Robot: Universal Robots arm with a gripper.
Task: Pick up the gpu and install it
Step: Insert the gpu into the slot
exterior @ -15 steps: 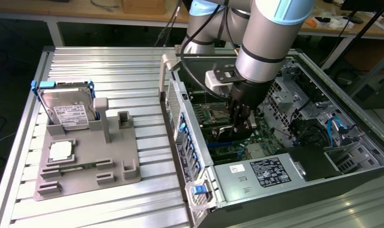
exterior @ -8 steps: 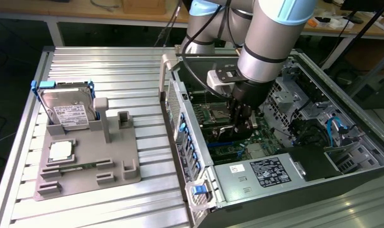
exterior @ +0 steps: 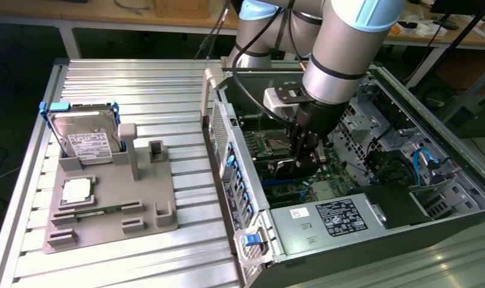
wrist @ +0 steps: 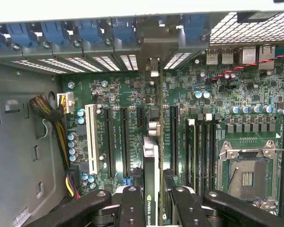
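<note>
I see the gripper (wrist: 151, 201) inside the open computer case (exterior: 250, 240), fingers (wrist: 131, 208) pinching the gpu (wrist: 151, 175) edge-on. The card stands upright over the motherboard (wrist: 227, 94), between its black expansion slots (wrist: 124, 142).

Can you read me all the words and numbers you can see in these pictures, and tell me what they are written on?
"NVIDIA", then letters cut off: on the edge of the gpu held upright between the jaws of the gripper.
Hard drive label: too small to read.
Power supply stickers: too small to read.
Small white print on the motherboard: too blurred to read.
Strip label on the grey case wall: too small to read.
</note>
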